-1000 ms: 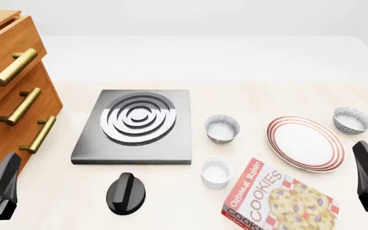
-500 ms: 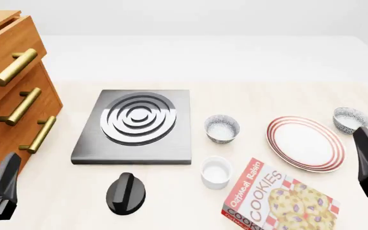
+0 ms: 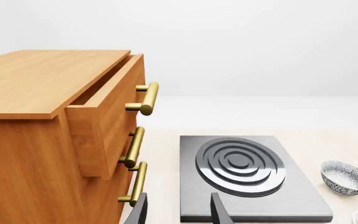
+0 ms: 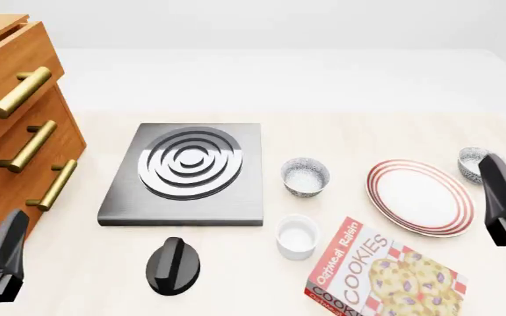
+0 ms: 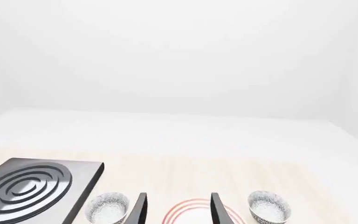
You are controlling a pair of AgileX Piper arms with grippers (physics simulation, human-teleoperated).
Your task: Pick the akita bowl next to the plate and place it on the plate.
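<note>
The plate (image 4: 420, 196), white with red rings, lies at the right of the table and peeks between my right fingers as plate (image 5: 195, 206). An akita bowl (image 4: 470, 160) stands just off its far right edge, partly covered by my right gripper (image 4: 494, 166); the right wrist view shows it as bowl (image 5: 268, 206). A second speckled bowl (image 4: 305, 176) stands left of the plate, seen also as bowl (image 5: 107, 208) and bowl (image 3: 342, 176). The right gripper (image 5: 177, 211) is open and holds nothing. My left gripper (image 4: 11, 227) stays at the near left, and the left wrist view shows this gripper (image 3: 179, 212) open and empty.
A grey slab with silver rings (image 4: 187, 172) lies mid-table. A plain white cup (image 4: 298, 236), a cookie box (image 4: 376, 273) and a black knob (image 4: 173, 264) sit near the front. A wooden drawer cabinet (image 4: 16, 125) with brass handles stands at the left.
My right gripper has moved forward and slightly left, from the near right edge up to the right-hand bowl, now covering part of it. The left gripper has not moved.
</note>
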